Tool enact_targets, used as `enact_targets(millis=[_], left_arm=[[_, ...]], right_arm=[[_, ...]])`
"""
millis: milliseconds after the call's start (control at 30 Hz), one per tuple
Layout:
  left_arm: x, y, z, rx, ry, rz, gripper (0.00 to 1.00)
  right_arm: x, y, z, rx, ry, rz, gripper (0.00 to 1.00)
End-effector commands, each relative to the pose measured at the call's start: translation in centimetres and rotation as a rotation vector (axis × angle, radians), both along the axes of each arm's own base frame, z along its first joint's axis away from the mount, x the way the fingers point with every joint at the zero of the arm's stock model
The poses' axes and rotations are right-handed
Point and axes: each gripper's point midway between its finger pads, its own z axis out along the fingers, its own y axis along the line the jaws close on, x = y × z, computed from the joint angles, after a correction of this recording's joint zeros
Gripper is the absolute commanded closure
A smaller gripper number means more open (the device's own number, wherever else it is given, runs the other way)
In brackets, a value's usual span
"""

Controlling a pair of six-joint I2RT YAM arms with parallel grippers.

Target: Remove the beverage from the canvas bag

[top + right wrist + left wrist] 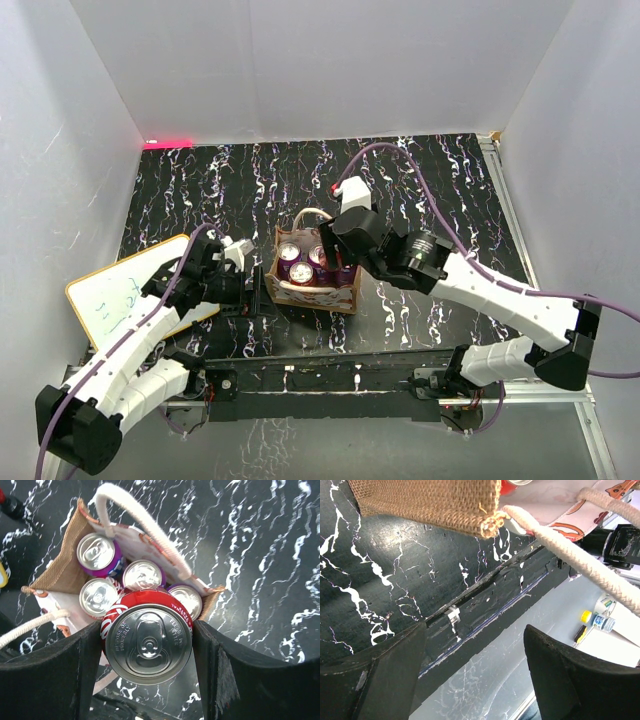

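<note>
Can (148, 642) is sitting clenched in the right end effector (147, 652) above the bag (62, 567); the left end effector (475, 645) is hovering released beside the bag, over the table (380, 580).

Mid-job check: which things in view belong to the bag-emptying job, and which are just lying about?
Job: tan-brown canvas bag with white rope handles; red aluminium drink can, gripped by the right end effector above it; four more cans inside.
Lying about: flat white board with orange rim, left of the bag.
</note>
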Motion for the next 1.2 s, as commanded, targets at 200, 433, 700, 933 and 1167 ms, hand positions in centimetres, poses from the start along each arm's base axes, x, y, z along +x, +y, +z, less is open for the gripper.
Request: enact_targets(millis=[200,433,700,933,1167], left_arm=[[-0.2,0.0,0.3,-0.034,0.021,-0.011,0.24],[-0.2,0.1,0.3,-0.036,0.017,-0.006,0.24],[0.0,0.1,0.6,-0.050,0.013,-0.005,0.24],[0.3,0.4,0.9,-0.064,-0.004,0.011,0.24],[0.7,0.7,1.3,-0.075,-0.023,0.031,0.23]], right_arm=[[2.8,-6.1,10.6,0.015,-0.291,-0.252,0.92],[4.7,-12.2,6.8,-0.084,-0.237,-0.445,0.92],[8.7,-17.9,-2.9,-0.051,-0.047,-0.539,0.92],[12.9,-19.1,-4.1,-0.015,-0.032,-0.564,0.92],[18.8,-19.5,-4.3,0.002,-0.038,-0.563,0.92]])
